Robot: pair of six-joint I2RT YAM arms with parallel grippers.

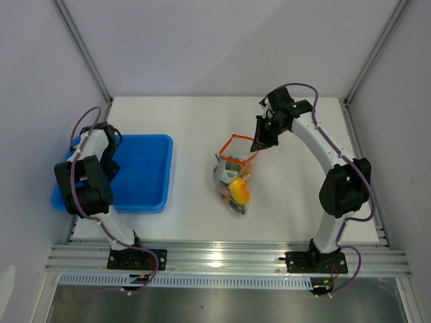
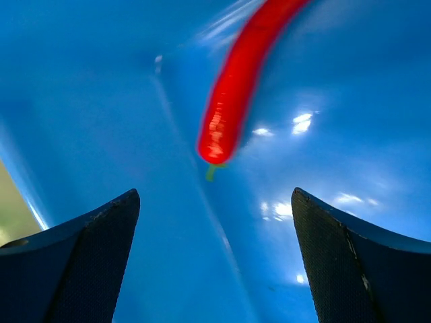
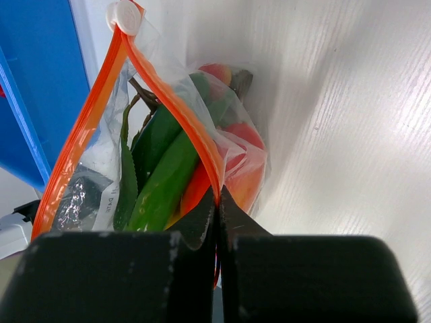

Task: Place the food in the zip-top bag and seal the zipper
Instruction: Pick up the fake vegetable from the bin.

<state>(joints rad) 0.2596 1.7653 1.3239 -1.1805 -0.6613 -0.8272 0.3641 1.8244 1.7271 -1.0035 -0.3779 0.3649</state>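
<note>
A tray (image 1: 145,176) sits on the left part of the worktop (image 1: 195,121), and the zip-top bag (image 1: 234,176) lies near the middle, to the tray's right and well apart from it. The bag's mouth faces the far side. The food (image 3: 161,175) is inside the bag, heaped toward its near end. The right fingers (image 3: 192,232) meet on the zipper (image 3: 168,101) at the mouth's right end, with the strip caught between them. The left fingers (image 2: 81,256) hang over the tray's left side, spread apart. One pepper (image 2: 225,114) lies on the tray floor ahead of the gap, touching neither finger.
</note>
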